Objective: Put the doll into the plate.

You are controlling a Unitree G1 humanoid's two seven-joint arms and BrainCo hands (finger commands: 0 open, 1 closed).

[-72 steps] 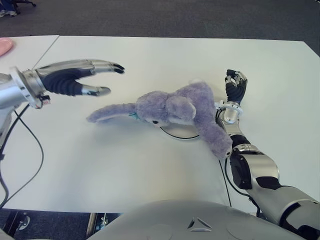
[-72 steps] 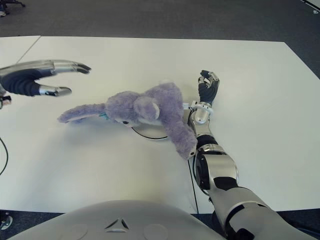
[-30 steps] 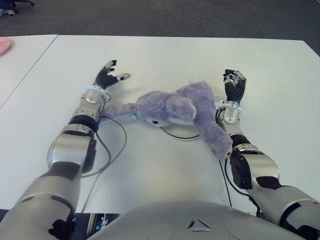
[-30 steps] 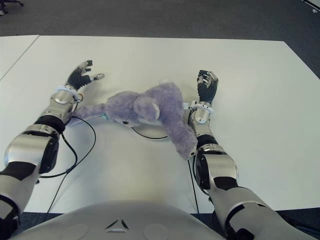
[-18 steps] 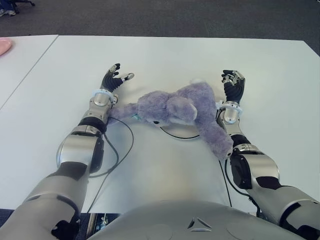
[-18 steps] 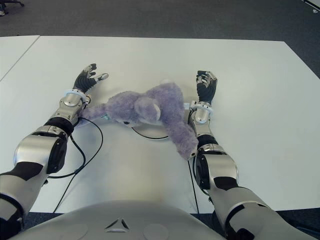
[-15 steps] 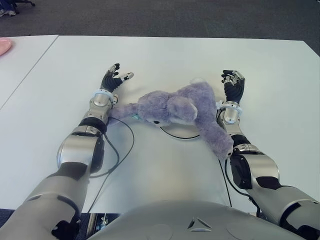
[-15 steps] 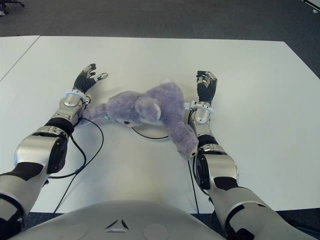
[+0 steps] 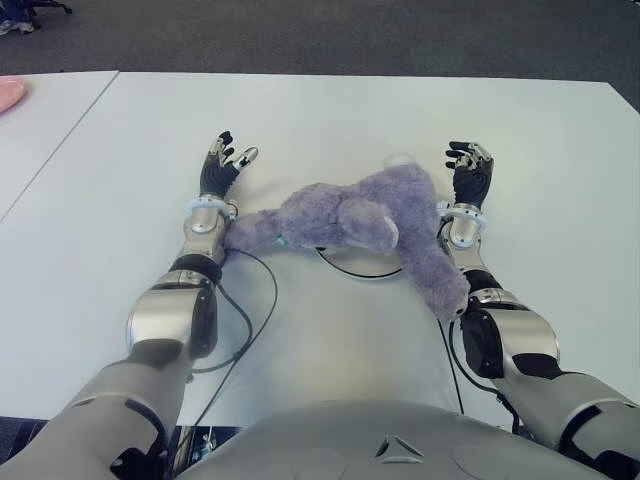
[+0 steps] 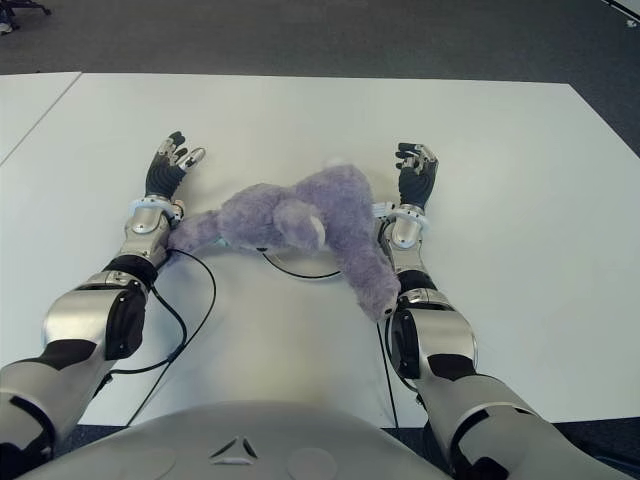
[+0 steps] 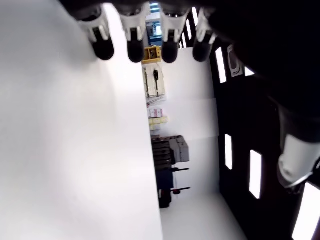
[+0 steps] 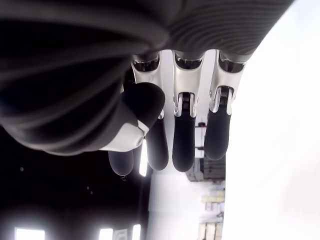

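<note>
The left hand [image 9: 220,165] is held above the white worktop [image 9: 320,330] with its fingers spread, released and holding nothing. It is just beside the doll's long thin end, toward the left edge. The right hand [image 10: 415,172] is on edge with its fingers half curled and released, holding nothing, close beside the doll on the side of the right edge. The purple doll [image 9: 350,220] lies between the two hands, about in the middle of the worktop. It covers most of the plate [image 9: 355,268], and only the near rim of the plate shows under it.
</note>
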